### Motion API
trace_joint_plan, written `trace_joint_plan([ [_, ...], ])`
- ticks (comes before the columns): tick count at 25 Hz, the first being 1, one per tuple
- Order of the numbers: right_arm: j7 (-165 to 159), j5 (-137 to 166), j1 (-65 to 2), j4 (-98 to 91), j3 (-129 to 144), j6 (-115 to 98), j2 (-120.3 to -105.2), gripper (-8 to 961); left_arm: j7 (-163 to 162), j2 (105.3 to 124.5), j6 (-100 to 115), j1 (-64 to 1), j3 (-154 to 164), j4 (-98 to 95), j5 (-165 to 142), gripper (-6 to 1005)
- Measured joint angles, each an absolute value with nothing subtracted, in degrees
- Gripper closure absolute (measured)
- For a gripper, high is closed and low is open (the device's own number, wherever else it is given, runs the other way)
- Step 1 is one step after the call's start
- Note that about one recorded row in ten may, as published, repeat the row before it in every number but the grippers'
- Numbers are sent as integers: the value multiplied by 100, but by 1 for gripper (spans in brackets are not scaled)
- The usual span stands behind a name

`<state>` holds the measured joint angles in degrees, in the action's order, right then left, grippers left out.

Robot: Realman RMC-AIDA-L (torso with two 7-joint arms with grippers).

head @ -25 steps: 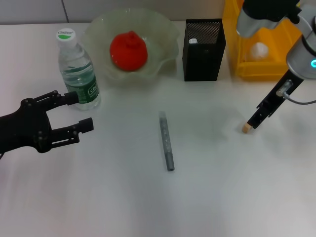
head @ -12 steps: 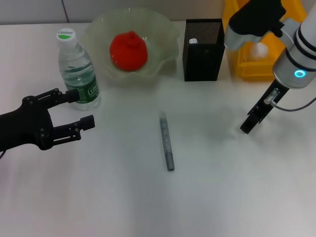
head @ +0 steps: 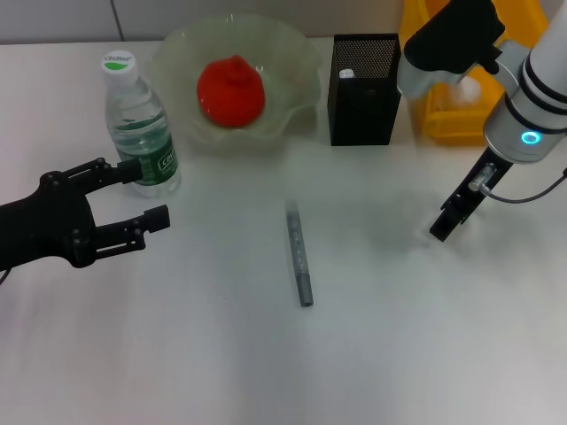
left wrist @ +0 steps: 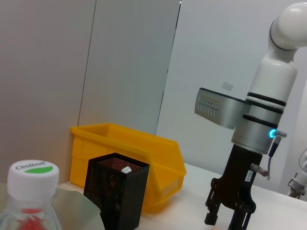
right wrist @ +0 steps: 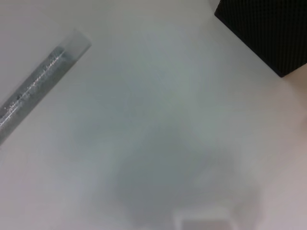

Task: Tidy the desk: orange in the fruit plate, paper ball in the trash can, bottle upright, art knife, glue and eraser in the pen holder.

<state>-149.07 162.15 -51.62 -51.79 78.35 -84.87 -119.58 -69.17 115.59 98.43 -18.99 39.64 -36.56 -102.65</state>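
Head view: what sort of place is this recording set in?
Probably a mock desk in a lab: a plain white table with a black mesh pen holder, a yellow trash can and a water bottle, against bare wall panels.

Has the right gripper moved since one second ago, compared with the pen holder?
Yes. The right gripper has shifted slightly toward the pen holder, and now covers the spot where the eraser lay.

Right hand (head: 440,230) lowered onto the eraser, now hidden beneath it
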Motion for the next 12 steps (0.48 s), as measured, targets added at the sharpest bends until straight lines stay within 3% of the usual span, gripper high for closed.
trace_joint_plan([
  [4,-14886,16215,-5177,-5070,7833,-8464,-11961,280,-6910,11566,9843,-1899,3963,-3656,-10265,185],
  [9,-14879,16197,-5199,-4988,7885,-8420,-11962,495,-6909,11566,9835,-1899,3964,-3656,-10265,185],
  [12,-14880,16125,-5184,-5039,7894,-8433,-11962,514,-6908,11566,9834,-1898,3964,-3656,-10265,185],
])
